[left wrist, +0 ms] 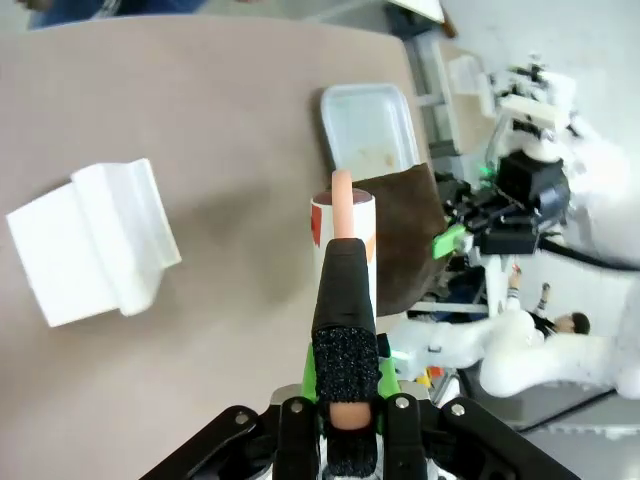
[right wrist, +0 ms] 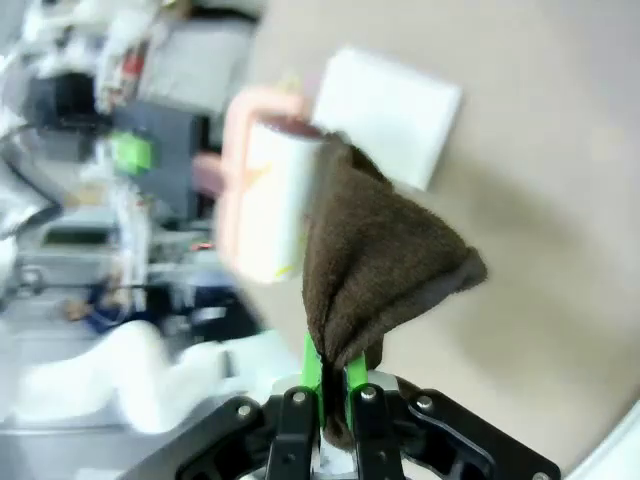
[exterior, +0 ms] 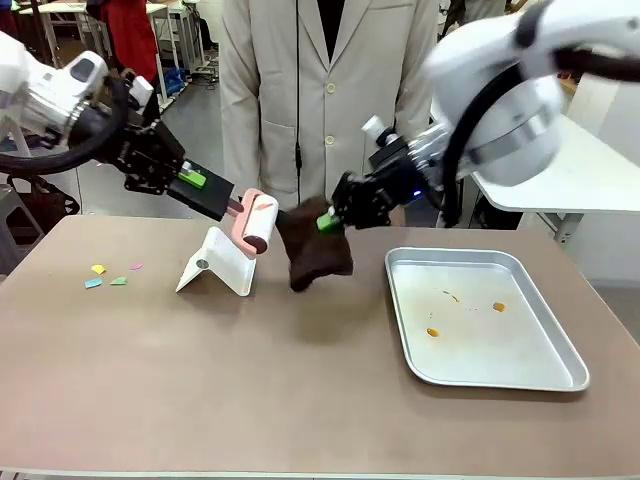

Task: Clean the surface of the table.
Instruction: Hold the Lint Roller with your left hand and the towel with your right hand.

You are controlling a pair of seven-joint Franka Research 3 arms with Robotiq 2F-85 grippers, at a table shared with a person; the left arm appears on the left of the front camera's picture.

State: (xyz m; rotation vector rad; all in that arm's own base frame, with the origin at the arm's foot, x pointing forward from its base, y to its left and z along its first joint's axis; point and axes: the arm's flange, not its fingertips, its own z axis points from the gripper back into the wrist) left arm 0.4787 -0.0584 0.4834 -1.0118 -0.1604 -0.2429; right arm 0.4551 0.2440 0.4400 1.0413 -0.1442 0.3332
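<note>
The taupe-brown table (exterior: 250, 380) spreads across the front view. My left gripper (exterior: 228, 207) is shut on the pink handle of a lint roller (exterior: 258, 221), held above the table beside a white stand (exterior: 220, 262). In the left wrist view the lint roller (left wrist: 345, 225) runs up from the gripper (left wrist: 345, 405). My right gripper (exterior: 328, 222) is shut on a dark brown cloth (exterior: 318, 255), which hangs down close to the roller. The right wrist view has the cloth (right wrist: 380, 265) pinched in the gripper (right wrist: 333, 385), with the roller (right wrist: 270, 200) just behind it.
A silver tray (exterior: 480, 320) with orange crumbs lies at the right. Small coloured paper scraps (exterior: 105, 275) sit on the table's left part. A person in a pale coat (exterior: 330, 90) stands at the far edge. A white side table (exterior: 580, 170) is at the right.
</note>
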